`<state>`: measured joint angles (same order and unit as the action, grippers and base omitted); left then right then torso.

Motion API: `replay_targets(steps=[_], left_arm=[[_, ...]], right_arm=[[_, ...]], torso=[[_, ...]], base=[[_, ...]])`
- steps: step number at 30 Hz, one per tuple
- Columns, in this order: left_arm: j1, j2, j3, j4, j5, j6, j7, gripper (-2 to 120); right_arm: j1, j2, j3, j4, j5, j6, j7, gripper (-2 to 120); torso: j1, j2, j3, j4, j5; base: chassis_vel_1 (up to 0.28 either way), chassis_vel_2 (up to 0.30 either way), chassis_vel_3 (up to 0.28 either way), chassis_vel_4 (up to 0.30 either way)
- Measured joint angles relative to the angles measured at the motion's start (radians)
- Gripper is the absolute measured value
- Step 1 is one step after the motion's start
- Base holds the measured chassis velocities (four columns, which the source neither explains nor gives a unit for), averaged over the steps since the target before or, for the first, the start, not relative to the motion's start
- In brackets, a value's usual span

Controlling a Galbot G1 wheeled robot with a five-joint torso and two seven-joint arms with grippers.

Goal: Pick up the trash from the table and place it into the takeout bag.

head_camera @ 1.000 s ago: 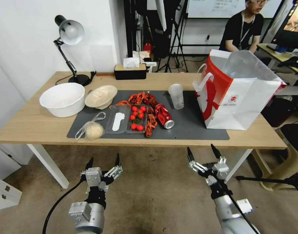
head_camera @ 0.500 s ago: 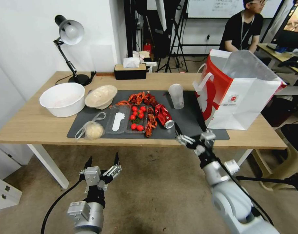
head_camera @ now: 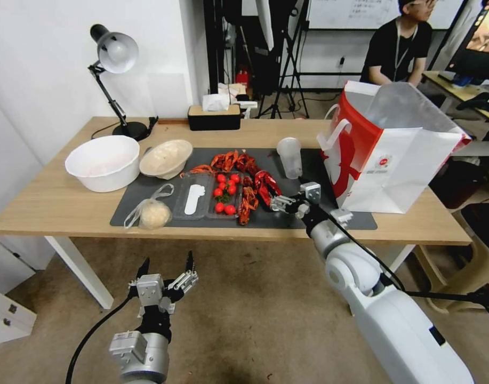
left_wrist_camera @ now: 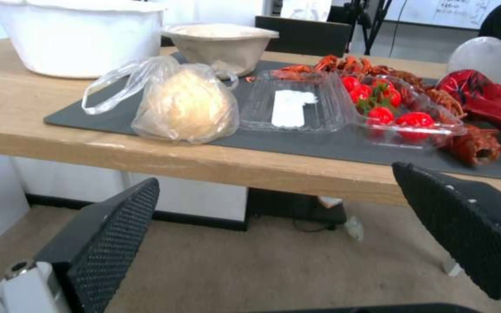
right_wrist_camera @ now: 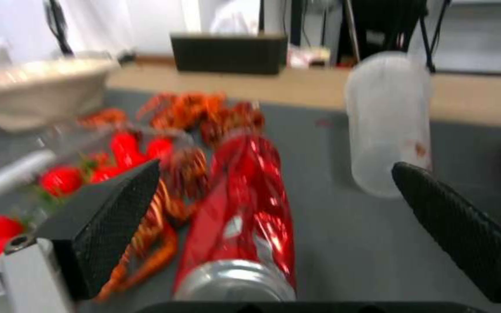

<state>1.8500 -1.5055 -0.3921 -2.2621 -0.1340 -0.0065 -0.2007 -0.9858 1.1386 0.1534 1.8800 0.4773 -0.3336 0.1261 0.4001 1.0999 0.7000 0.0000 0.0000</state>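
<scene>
The crushed red can (head_camera: 265,186) lies on the dark mat (head_camera: 201,221) of the table (head_camera: 57,202). My right gripper (head_camera: 280,201) is open just in front of its silver end. In the right wrist view the can (right_wrist_camera: 245,208) lies between the two fingers, untouched, with the clear plastic cup (right_wrist_camera: 387,121) upright behind. Farther left are the clear bag with a beige lump (head_camera: 151,213) and the beige bowl (head_camera: 165,158). The takeout bag (head_camera: 393,154) stands open at the right. My left gripper (head_camera: 168,259) is held open in front of the table's front edge.
A clear tray (head_camera: 193,200) holding cherry tomatoes (head_camera: 224,193) sits left of the can, with crayfish shells (head_camera: 233,160) around it. A large white bowl (head_camera: 103,162), a desk lamp (head_camera: 116,53) and a tissue box (head_camera: 213,117) stand at the left and back.
My right arm has reached forward and left over the mat to the can. The left arm has stayed put.
</scene>
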Motion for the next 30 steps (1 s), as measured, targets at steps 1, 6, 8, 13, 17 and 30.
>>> replay_targets(steps=[1, 6, 8, 13, 17, 30], left_arm=[[-0.002, -0.001, 0.000, 0.003, 0.000, 0.000, 0.000, 100], [-0.005, -0.007, 0.001, 0.009, 0.009, 0.001, -0.001, 100], [-0.004, -0.006, 0.001, 0.010, 0.010, 0.001, -0.002, 100], [-0.001, -0.005, -0.001, 0.011, 0.010, 0.001, -0.003, 100], [-0.001, -0.005, -0.002, 0.011, 0.008, 0.000, -0.003, 100], [0.009, 0.000, -0.006, 0.017, 0.017, -0.017, -0.004, 100]], right_arm=[[0.014, 0.000, -0.007, -0.012, 0.005, -0.026, 0.007, 100], [0.040, 0.001, -0.022, -0.036, 0.048, -0.094, 0.011, 100], [0.042, 0.001, -0.025, -0.039, 0.063, -0.113, 0.009, 100], [0.047, 0.006, -0.033, -0.049, 0.071, -0.138, 0.004, 100], [0.050, 0.008, -0.036, -0.060, 0.071, -0.141, 0.000, 100], [0.057, 0.019, -0.042, -0.083, 0.070, -0.146, -0.029, 88]], torso=[[0.000, 0.000, 0.000, 0.0000, -0.0001], [0.000, 0.000, 0.000, 0.0000, 0.0000], [0.000, 0.000, 0.000, 0.0000, -0.0001], [0.000, 0.000, 0.000, 0.0000, -0.0001], [0.000, 0.000, 0.000, 0.0000, -0.0001], [0.000, 0.000, 0.000, 0.0000, -0.0001]], base=[[0.000, 0.000, 0.000, 0.000], [0.000, 0.000, 0.000, 0.000], [0.000, 0.000, 0.000, 0.000], [0.000, 0.000, 0.000, 0.000], [0.000, 0.000, 0.000, 0.000], [0.000, 0.000, 0.000, 0.000]])
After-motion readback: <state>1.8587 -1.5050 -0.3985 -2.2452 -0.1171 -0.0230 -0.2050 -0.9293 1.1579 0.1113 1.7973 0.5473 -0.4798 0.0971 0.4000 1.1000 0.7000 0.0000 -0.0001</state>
